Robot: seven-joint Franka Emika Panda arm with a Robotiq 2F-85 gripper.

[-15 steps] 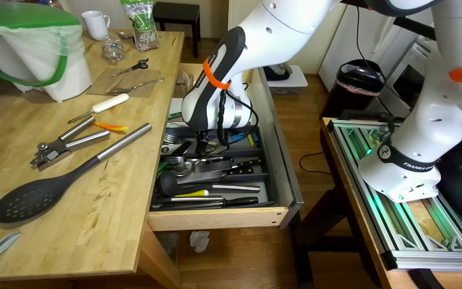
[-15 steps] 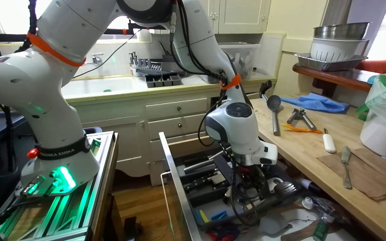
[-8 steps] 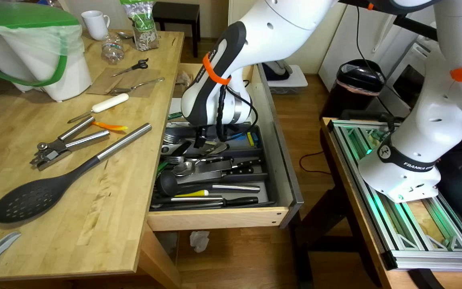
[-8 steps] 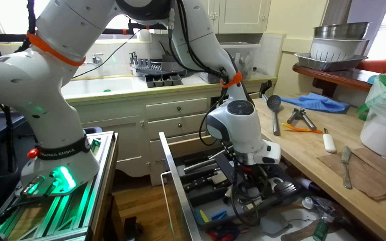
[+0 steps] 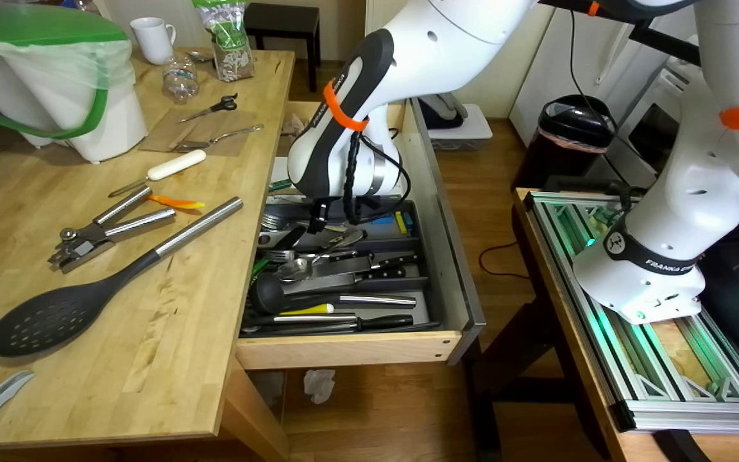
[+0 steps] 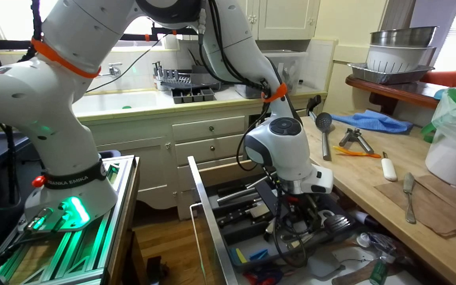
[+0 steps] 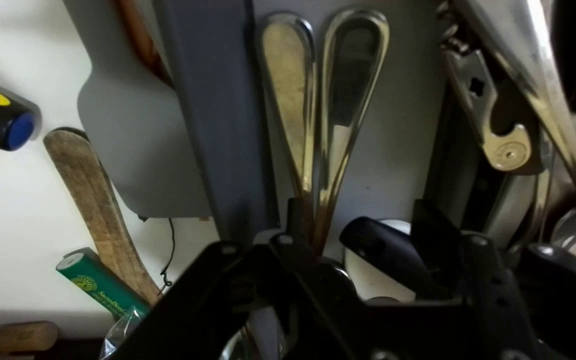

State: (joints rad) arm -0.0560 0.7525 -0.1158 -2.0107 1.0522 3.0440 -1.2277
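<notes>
My end effector [image 7: 362,216] hangs partly open, gripping nothing, over the smooth grey tray [image 7: 218,100], where two glossy, teardrop-ended metal handles [image 7: 288,85] and a rounded black handle [image 7: 383,250] lie near it.

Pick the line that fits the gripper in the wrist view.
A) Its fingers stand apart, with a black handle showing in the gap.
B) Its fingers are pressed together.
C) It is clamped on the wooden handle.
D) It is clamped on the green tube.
A: in the wrist view the gripper has its fingers well apart, and the end of the black handle shows between them.
</notes>
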